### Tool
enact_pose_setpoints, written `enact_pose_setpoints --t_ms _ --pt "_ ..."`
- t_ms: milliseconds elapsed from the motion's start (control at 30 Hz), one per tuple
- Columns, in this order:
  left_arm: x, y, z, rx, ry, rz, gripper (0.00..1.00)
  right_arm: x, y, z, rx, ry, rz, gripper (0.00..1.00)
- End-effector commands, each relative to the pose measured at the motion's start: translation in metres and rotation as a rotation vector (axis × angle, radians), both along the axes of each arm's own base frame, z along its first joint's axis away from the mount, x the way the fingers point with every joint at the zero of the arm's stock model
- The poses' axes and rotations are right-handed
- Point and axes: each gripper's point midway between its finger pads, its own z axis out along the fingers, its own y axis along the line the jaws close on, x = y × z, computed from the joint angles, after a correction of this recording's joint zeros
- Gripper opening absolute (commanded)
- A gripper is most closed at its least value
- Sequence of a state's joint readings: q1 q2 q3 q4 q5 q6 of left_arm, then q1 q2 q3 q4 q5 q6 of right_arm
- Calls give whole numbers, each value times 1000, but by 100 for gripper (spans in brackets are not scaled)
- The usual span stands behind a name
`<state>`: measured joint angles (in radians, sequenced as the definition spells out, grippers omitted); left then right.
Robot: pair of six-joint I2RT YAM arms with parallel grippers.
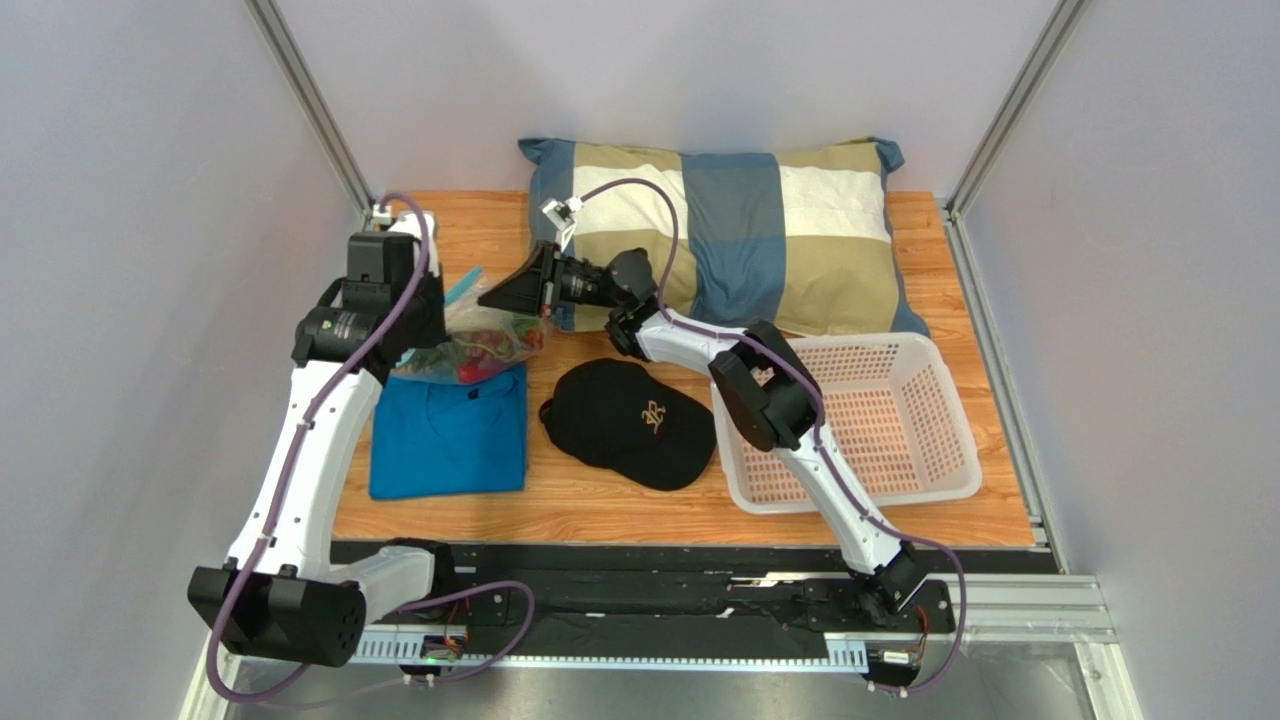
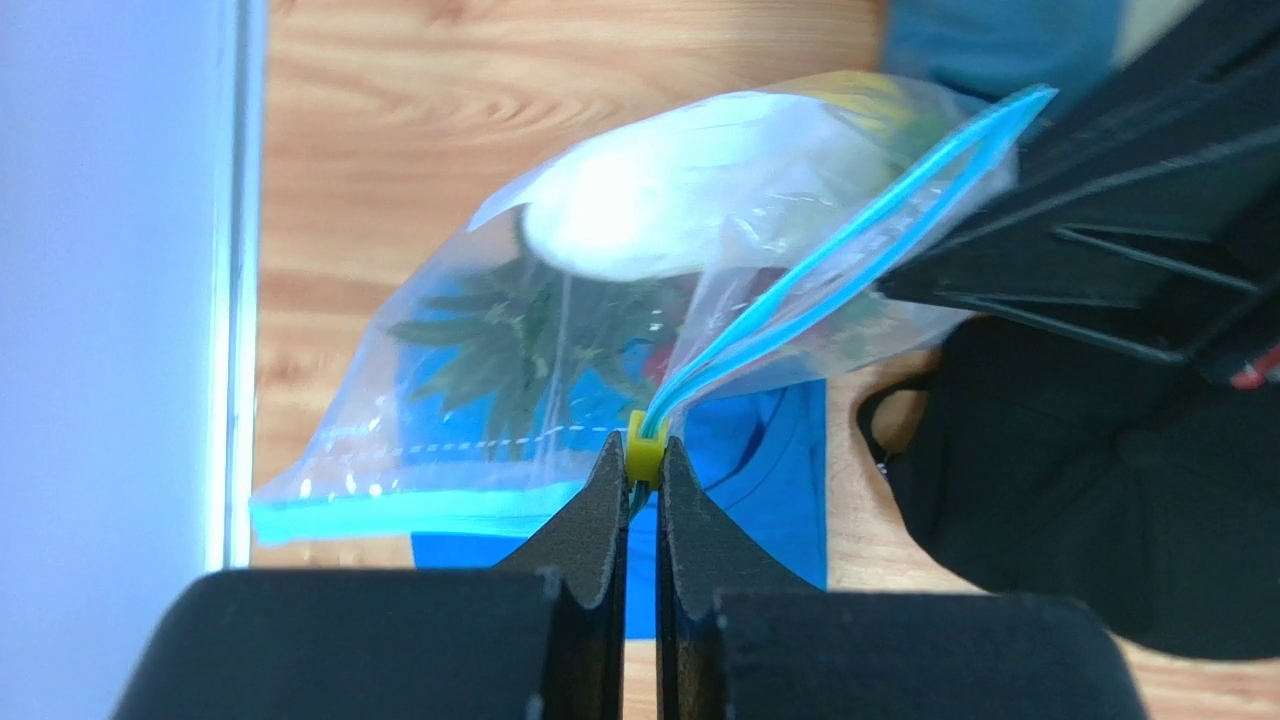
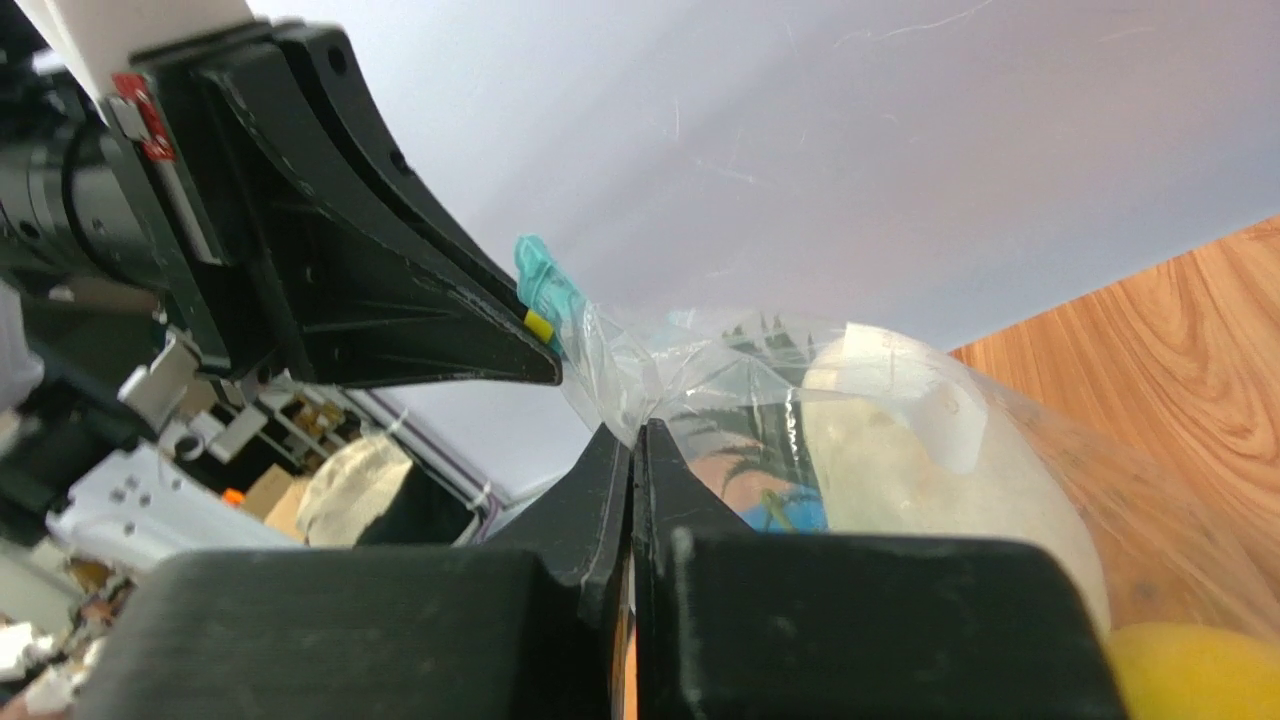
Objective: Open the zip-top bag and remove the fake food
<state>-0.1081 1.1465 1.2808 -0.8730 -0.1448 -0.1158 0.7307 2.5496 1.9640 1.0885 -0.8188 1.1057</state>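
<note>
Left wrist view is showing me my left tool (image 2: 643,455) squeezing shut on the yellow slider (image 2: 646,441) of the zip-top bag (image 2: 451,405), whose blue strip is gaping partway open. The bag is sitting over the far edge of the blue shirt (image 2: 751,450) at the far-left end of the desk (image 1: 466,225), with the fake food (image 2: 661,203) bunching inside it. Beside it, my right tool (image 3: 633,450) is clamping closed on a fold of the bag's clear plastic near the mouth. Further right, a black cap (image 1: 628,423) and a basket (image 1: 879,420) are lying on the desk.
</note>
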Motion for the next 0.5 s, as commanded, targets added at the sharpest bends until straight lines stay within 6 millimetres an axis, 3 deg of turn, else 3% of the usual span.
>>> enact_pose_setpoints --t_ms 0,167,200,233,333,367,400,433,467 --pt "-61 77 -6 124 90 435 0 80 -11 6 25 123 -305 0" --pt "-73 91 -19 80 132 592 0 114 -3 -3 -25 168 -480 0" --pt "-71 86 -27 61 153 564 0 124 -4 -10 -27 178 -518 0" --pt "-68 84 -29 54 153 542 0 130 -6 0 -9 162 -532 0" --pt "-52 68 -30 9 121 405 0 140 -7 -12 -54 131 -535 0" --pt "-42 64 -25 11 81 333 0 137 -5 10 -13 75 -498 0" --pt "-35 49 -20 -39 52 248 0 123 1 -4 -38 45 -389 0" --pt "-30 43 -16 -54 33 203 0 118 0 2 -35 16 -344 0" --pt "-23 39 -10 -57 11 164 0 102 2 3 -57 -12 -258 7"
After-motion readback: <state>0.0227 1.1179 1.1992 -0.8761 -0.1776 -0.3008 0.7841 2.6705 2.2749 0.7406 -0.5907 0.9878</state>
